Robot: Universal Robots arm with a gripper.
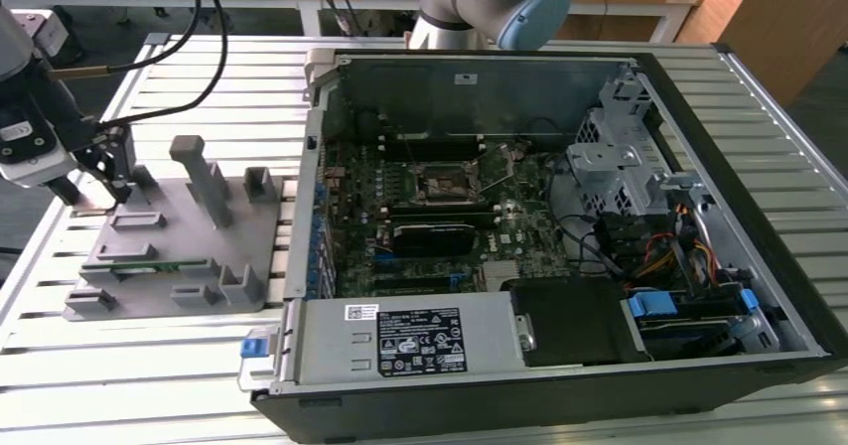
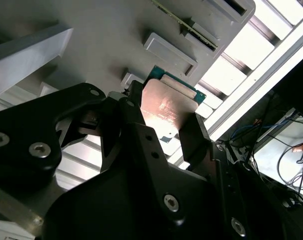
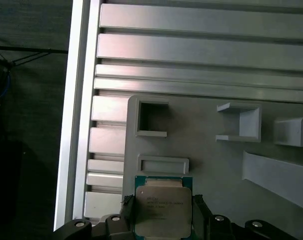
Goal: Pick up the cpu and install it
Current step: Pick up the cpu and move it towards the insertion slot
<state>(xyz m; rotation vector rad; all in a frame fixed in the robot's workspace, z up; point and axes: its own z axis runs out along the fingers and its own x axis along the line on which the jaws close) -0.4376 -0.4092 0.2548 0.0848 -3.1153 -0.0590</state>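
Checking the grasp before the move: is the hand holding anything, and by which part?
The hand grips the cpu by two opposite side edges, one finger on each. Whether it is lifted clear of the grey fixture cannot be told.

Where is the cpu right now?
In both wrist views the cpu sits between the gripper's fingers, over the grey tray at the exterior view's left.
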